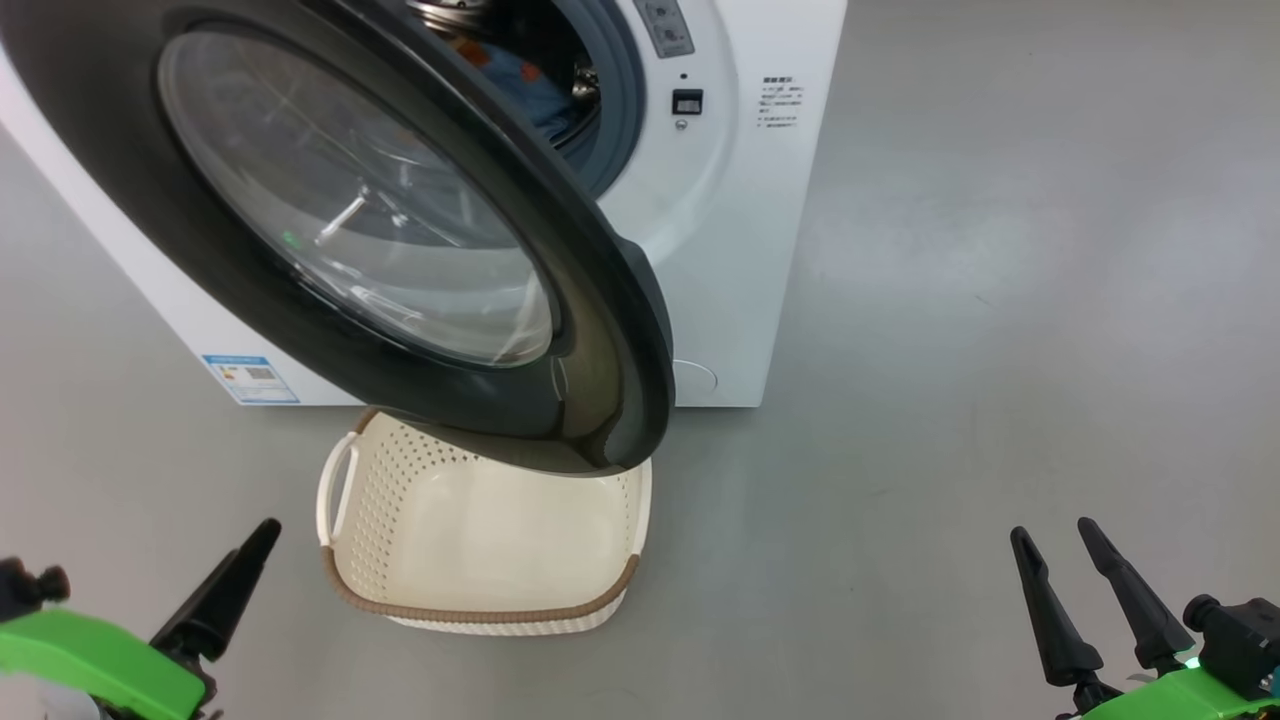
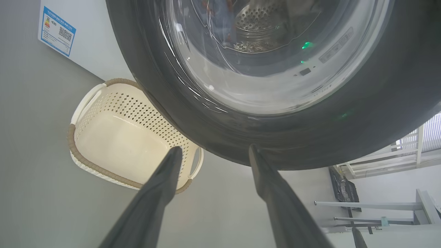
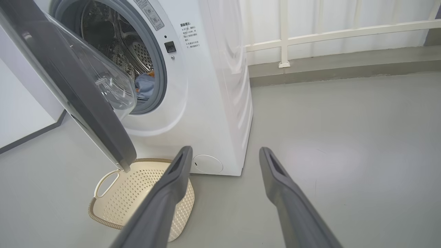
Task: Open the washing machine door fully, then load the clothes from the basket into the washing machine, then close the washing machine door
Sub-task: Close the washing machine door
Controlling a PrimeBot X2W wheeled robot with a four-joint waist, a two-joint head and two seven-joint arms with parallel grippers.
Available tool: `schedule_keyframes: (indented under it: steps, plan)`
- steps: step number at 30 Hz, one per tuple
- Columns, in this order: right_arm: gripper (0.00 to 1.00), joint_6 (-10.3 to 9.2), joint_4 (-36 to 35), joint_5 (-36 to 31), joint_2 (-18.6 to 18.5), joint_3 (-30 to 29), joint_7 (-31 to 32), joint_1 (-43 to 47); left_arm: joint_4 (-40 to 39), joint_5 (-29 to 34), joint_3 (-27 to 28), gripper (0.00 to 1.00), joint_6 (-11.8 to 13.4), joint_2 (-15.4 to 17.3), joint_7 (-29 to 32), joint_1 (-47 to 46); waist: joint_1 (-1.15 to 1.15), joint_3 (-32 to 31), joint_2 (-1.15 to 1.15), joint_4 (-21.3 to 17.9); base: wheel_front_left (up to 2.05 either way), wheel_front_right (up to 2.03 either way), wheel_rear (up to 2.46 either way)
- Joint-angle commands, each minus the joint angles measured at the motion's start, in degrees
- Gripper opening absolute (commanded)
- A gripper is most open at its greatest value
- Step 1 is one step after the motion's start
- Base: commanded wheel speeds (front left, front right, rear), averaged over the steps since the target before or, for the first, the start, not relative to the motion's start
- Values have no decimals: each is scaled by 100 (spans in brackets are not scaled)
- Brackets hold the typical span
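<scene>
The washing machine (image 1: 740, 250) stands ahead, white and boxy. The washing machine door (image 1: 600, 300), black with a clear bowl window, hangs partly open over the basket (image 1: 480, 612). No garment lies in the cream basket. The light blue clothes (image 1: 530, 90) sit inside the drum, and the right wrist view shows them behind the gasket (image 3: 144, 86). My left gripper (image 2: 214, 148) is open and holds nothing, low at the left, its fingertips just short of the door's outer rim (image 2: 241, 137). Over the bare floor to the machine's right, my right gripper (image 1: 1052, 530) is open with nothing between its fingers.
Grey floor (image 1: 1000, 300) spreads to the right of the machine. A white railing (image 3: 286, 34) and a low kerb run behind it. A white wall (image 3: 20, 113) stands to the machine's left. White frames and a dark object (image 2: 344, 189) show beyond the door in the left wrist view.
</scene>
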Motion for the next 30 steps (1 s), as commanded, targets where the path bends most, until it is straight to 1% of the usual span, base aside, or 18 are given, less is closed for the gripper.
schedule_keyframes:
  steps: [1,4,9,15,17,18,19,22,28,30]
  plan:
    - [100,9,-141,2,-138,76,-28,8,-81,-11,184,100,-17,273,-181,-98,0,18,0,-57,0,0,0]
    - [100,9,-144,0,-143,44,-28,5,-64,-96,128,100,-17,300,-464,-12,0,38,0,-134,0,0,0]
    - [100,9,-138,-2,-148,14,-28,-15,-3,-40,25,100,-17,367,-1061,124,0,68,0,-269,0,0,0]
    - [100,9,-100,-1,-165,21,-28,-101,233,455,-340,100,-17,467,-2032,270,0,55,0,-414,0,0,0]
    - [100,9,-91,5,-181,23,-28,-121,380,715,-498,100,-17,495,-2248,276,0,44,0,-444,0,0,0]
    - [100,9,-91,5,-181,23,-28,-121,380,715,-498,100,-17,495,-2248,276,0,44,0,-444,0,0,0]
    - [100,9,-86,9,-190,18,-28,-128,458,855,-560,100,-17,489,-2322,270,0,37,0,-455,0,0,0]
    - [100,9,-83,12,-203,4,-28,-137,685,1296,-634,100,-17,415,-2418,243,0,19,0,-483,0,0,0]
    - [100,9,-97,2,-222,-69,-28,-113,722,2388,88,100,-17,-142,-2430,338,0,-37,0,-508,0,0,0]
    - [100,9,-101,-3,-227,-86,-28,-103,680,2867,228,100,-17,-262,-2430,411,0,-59,0,-516,0,0,0]
